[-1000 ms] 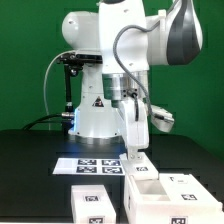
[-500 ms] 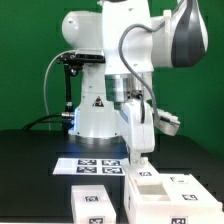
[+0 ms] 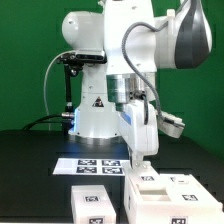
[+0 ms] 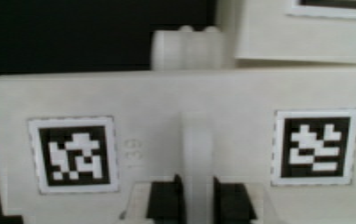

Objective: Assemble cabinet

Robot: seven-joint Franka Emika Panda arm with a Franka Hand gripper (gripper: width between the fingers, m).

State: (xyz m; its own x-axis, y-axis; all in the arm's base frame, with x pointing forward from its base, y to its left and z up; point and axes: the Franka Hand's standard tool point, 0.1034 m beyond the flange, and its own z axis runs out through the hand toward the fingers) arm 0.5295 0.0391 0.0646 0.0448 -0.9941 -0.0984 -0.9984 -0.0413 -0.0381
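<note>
The white cabinet body [image 3: 150, 197], an open box of flat panels, stands at the front of the black table. My gripper [image 3: 141, 166] reaches straight down onto a separate tagged part sliding into it. In the wrist view the held part fills most of the picture, with a black-and-white tag on each side of a thin upright rib. My gripper [image 4: 198, 202] has its dark fingers [image 4: 157, 203] close on both sides of that rib, shut on it. The cabinet's lower part is cut off by the frame edge.
The marker board [image 3: 98, 165] lies flat behind the cabinet, by the robot base [image 3: 95, 118]. A loose white tagged panel [image 3: 92, 203] lies at the exterior view's left of the cabinet. Only bare table lies at its right.
My gripper and wrist have shifted slightly toward the exterior view's right while sliding the held part toward the exterior camera, into the cabinet. The loose parts have not moved.
</note>
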